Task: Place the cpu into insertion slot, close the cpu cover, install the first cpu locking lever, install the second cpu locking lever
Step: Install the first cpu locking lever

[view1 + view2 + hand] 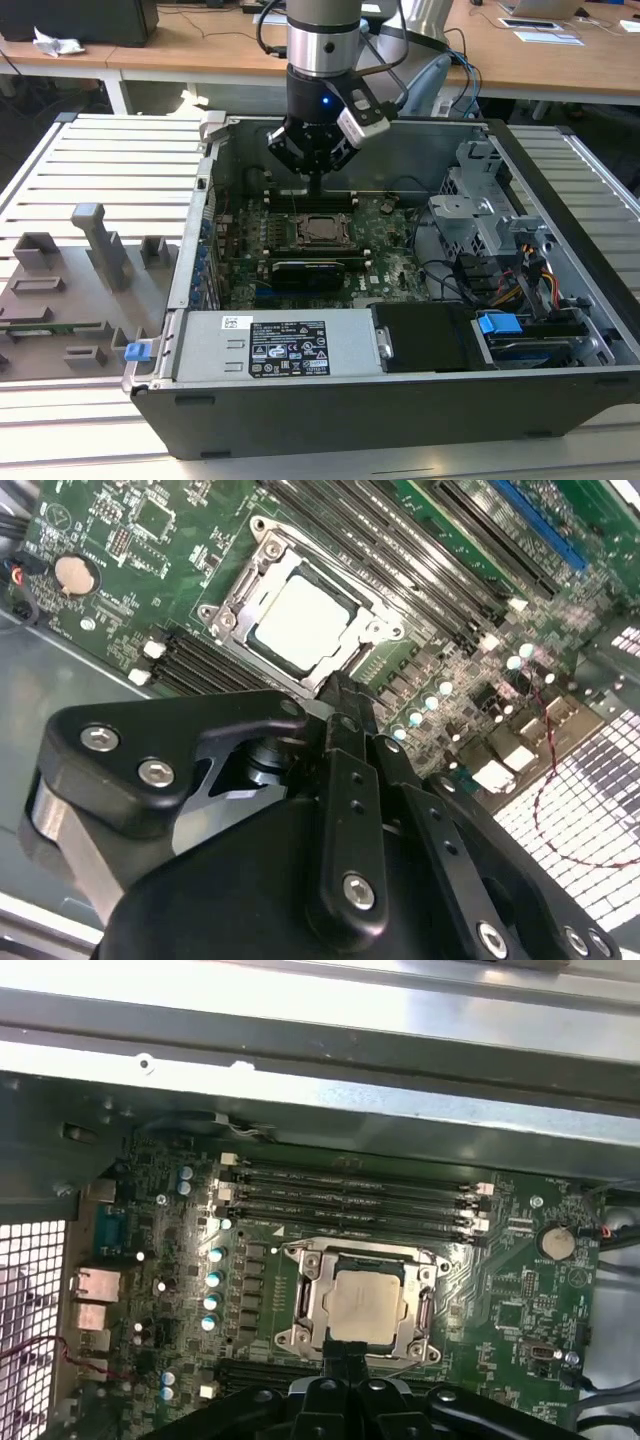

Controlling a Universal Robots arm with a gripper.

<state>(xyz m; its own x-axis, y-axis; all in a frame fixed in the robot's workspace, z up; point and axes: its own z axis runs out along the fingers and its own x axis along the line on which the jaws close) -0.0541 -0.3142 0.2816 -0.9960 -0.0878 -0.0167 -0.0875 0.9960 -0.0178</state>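
An open computer case [400,410] holds the green motherboard [395,235]. The gripper [314,186] hangs just above the insertion slot [303,232], its 2 fingers pressed together on nothing. In the first wrist view the cpu cover [312,1305] lies flat around the cpu [366,1305], which sits in the slot.

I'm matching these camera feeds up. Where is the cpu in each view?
Exterior view: cpu mid-motherboard, just nearer the camera than the pincer tip.
Second wrist view: cpu just past the pincer tip.
First wrist view: cpu between pincer and memory slots.
Shared landmark: the memory slots beside the cpu.
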